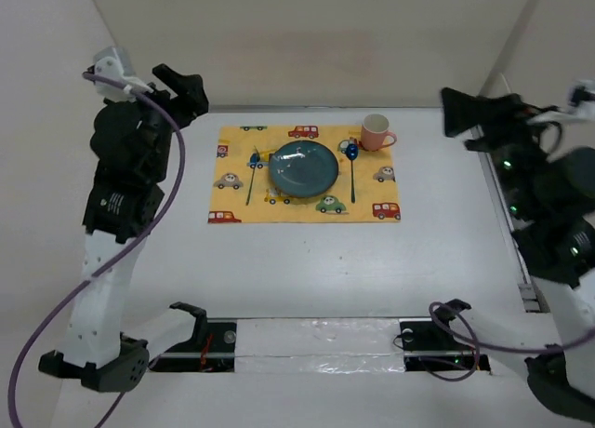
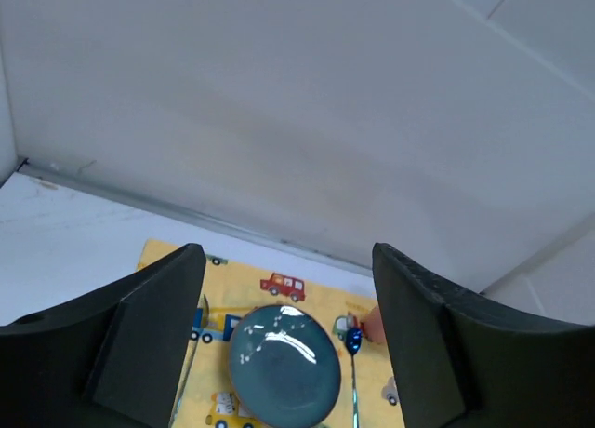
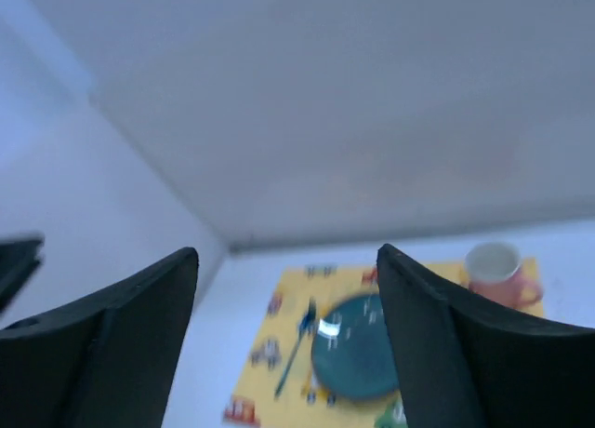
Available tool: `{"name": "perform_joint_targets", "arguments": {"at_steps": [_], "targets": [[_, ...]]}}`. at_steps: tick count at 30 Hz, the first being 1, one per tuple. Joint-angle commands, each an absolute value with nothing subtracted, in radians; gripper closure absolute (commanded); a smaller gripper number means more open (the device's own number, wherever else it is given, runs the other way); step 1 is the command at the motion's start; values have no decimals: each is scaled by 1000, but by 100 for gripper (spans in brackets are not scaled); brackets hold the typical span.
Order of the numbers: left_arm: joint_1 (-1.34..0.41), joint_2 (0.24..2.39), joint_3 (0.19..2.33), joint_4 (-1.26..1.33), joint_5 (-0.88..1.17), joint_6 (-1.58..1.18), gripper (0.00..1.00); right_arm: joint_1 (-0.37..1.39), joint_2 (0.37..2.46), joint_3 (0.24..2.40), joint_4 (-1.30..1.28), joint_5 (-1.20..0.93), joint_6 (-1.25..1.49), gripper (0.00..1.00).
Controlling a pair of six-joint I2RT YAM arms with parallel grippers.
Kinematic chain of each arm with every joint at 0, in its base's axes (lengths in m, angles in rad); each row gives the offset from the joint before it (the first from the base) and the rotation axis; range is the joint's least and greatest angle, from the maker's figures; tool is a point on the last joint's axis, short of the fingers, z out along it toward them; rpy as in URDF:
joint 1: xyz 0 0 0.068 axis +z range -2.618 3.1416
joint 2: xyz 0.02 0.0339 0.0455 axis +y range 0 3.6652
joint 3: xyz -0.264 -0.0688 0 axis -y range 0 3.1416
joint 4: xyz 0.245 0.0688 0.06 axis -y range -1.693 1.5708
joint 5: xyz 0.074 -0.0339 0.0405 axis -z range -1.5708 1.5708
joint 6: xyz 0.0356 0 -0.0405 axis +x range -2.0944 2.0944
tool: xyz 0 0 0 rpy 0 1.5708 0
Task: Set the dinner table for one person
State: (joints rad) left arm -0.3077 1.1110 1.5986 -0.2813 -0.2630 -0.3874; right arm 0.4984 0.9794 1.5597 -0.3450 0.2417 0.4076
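The white dinner table bears a yellow car-print mat. On the mat a teal plate lies in the middle, a blue-handled fork to its left, a blue spoon to its right and a pink cup at the far right corner. My left gripper is raised at the far left, open and empty. My right gripper is raised at the far right, open and empty. The left wrist view shows its gripper above the plate. The right wrist view shows its gripper, the plate and the cup.
A white taped strip with black mounts runs along the near edge between the arm bases. A metal rail lines the table's right side. Plain walls enclose the far and side edges. Purple cables hang from the arms.
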Motion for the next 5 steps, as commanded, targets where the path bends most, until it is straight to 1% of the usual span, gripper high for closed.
{"name": "perform_joint_targets", "arguments": {"at_steps": [1,2,3,5], "targets": [[-308,1060,1600,-288,-287,-400,29,460,881,1497,-219,423,411,7],[-308,1042,1594,-281,-293,-394,29,451,855,1485,-215,454,410,1],[-308,1013,1582,-273,-293,-385,29,433,853,1476,-215,459,413,0],[-308,991,1490,-244,-276,-390,28,417,885,1486,-291,421,431,0]]}}
